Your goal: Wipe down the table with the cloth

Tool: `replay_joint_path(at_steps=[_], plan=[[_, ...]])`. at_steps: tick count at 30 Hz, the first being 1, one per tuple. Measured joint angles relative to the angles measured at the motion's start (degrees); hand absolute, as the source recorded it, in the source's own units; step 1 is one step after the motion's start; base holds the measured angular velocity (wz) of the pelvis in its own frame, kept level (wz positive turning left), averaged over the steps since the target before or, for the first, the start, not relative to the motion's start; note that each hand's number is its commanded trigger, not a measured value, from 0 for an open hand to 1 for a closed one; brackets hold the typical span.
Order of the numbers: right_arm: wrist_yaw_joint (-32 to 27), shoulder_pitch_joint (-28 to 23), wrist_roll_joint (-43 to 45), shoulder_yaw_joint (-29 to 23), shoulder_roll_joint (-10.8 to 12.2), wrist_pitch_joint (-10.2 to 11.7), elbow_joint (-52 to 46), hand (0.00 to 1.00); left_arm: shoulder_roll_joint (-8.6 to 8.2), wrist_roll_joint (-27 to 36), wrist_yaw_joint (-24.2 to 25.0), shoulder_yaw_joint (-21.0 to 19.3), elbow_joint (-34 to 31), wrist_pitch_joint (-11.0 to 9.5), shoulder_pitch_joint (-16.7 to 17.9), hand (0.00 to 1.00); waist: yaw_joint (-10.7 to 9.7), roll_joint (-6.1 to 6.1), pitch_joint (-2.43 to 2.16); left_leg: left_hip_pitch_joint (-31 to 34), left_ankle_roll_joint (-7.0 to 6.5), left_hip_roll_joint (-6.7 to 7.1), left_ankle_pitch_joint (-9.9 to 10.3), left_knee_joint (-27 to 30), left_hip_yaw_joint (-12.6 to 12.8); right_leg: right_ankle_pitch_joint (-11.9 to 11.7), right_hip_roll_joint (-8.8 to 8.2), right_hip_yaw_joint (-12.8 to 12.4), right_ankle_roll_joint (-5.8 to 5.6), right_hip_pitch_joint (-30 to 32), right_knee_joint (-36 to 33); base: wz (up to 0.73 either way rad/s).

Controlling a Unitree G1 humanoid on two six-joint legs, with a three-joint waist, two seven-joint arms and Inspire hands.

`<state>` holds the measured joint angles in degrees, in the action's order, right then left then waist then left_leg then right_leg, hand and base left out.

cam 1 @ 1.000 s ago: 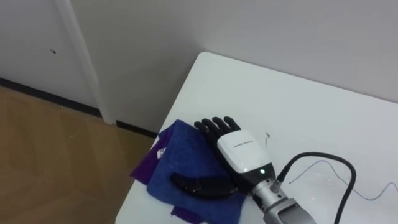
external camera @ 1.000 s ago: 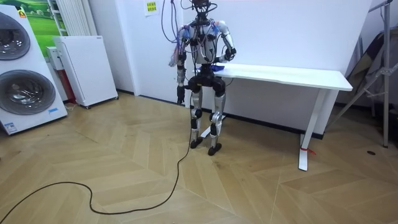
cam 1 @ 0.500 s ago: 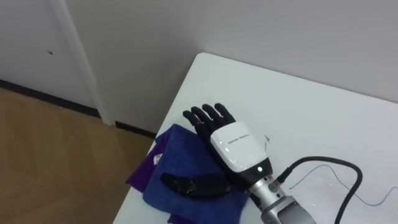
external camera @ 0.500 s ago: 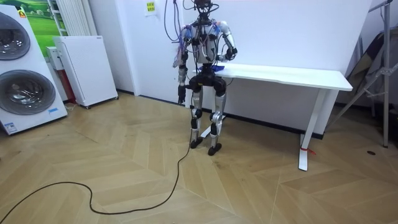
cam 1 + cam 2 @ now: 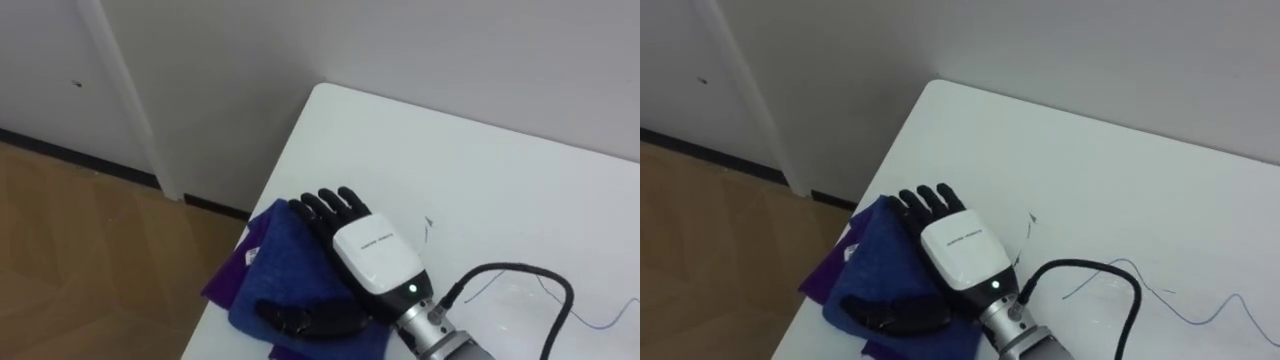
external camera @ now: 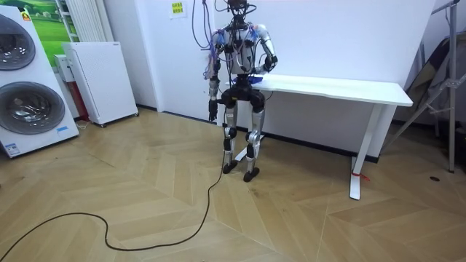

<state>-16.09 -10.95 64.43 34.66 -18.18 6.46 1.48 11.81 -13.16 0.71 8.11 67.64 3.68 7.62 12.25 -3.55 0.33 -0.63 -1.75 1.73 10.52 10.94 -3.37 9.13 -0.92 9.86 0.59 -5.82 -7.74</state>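
The right hand (image 5: 375, 262) covered the right side of the blue cloth (image 5: 285, 270). The cloth's 6 o'clock edge and the table (image 5: 480, 190) toward 3 o'clock ran past the frame. In the room view, the left hand (image 6: 212, 109) was too small to read.

We look thru two head cams, side by side, aimed steeply down & close on the table (image 5: 480, 170) corner by the wall; both share that corner w/ the right hand (image 5: 375, 258) on the cloth (image 5: 280, 275), slightly offset; our room cam stands well off, facing the wall, taking in robot & whole table.
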Motion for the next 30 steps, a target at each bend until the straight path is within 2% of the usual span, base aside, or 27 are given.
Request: replay_joint_path(at_steps=[5, 16, 17, 18, 20, 21, 26, 30], plan=[[1.4, -2.1, -1.1, 0.2, -0.1, -0.1, 0.4, 0.0, 0.0, 0.0, -0.1, -0.1, -0.2, 0.1, 0.1, 0.0, 0.0, 0.03, 0.01, 0.0, -0.08, 0.03, 0.1, 0.0, 0.0, 0.0, -0.07, 0.0, -0.02, 0.1, -0.1, 0.0], [0.5, -1.7, -3.5, 0.4, 1.2, 0.4, 5.0, 0.0, -0.02, -0.8, -0.4, -0.1, -1.3, 0.1, -0.1, 0.0, -1.0, -0.12, -0.09, 0.0, -0.1, 0.07, 0.1, 0.1, 0.0, 0.0, -0.12, 0.3, -0.02, -0.1, 0.0, 0.0], [0.4, -1.5, -3.5, 0.4, 1.2, 0.5, 5.3, 0.06, -0.02, -0.8, -0.5, -0.1, -1.5, 0.1, -0.1, 0.0, -1.0, -0.19, -0.13, 0.0, -0.1, 0.09, 0.1, 0.1, 0.0, 0.0, -0.14, 0.4, -0.03, -0.1, 0.0, 0.0], [0.2, -1.5, -3.5, 0.4, 1.2, 0.5, 5.4, 0.33, -0.02, -0.8, -0.6, -0.1, -1.5, 0.1, -0.1, 0.0, -1.0, -0.24, -0.15, 0.0, -0.1, 0.09, 0.1, 0.1, 0.0, 0.0, -0.14, 0.4, -0.02, -0.1, 0.0, 0.0], [-0.1, -1.4, -3.7, 0.5, 1.2, 0.5, 6.0, 0.65, -0.01, -0.8, -0.6, -0.1, -1.5, 0.1, -0.1, 0.0, -1.0, -0.45, -0.24, 0.0, -0.1, 0.09, 0.1, 0.3, 0.0, 0.0, -0.15, 0.4, -0.02, -0.1, 0.0, 0.0], [-0.1, -1.4, -3.7, 0.5, 1.3, 0.5, 6.1, 1.0, -0.01, -0.8, -0.5, -0.2, -1.5, 0.1, -0.1, 0.0, -1.0, -0.5, -0.25, 0.0, -0.1, 0.09, 0.1, 0.3, 0.0, 0.0, -0.15, 0.4, -0.02, -0.1, 0.0, 0.0], [-2.6, 0.6, -5.3, -0.3, 2.6, 0.5, 6.5, 1.0, 0.0, -0.8, -0.4, -0.2, -2.5, 0.1, 0.5, 0.0, -1.2, -0.76, -0.37, 0.1, -0.1, 0.14, 0.1, 0.6, 0.0, 0.0, -0.22, 0.9, -0.03, -0.2, 0.0, 0.0], [-3.8, 1.9, -5.6, -1.2, 2.6, 0.5, 6.3, 1.0, -0.01, -0.8, -0.3, -0.2, -2.6, 0.1, 0.6, 0.0, -1.3, -0.87, -0.45, 0.0, -0.15, 0.31, 0.1, 0.7, -0.2, 0.0, -0.35, 1.3, -0.07, -0.4, 0.0, 0.01]])
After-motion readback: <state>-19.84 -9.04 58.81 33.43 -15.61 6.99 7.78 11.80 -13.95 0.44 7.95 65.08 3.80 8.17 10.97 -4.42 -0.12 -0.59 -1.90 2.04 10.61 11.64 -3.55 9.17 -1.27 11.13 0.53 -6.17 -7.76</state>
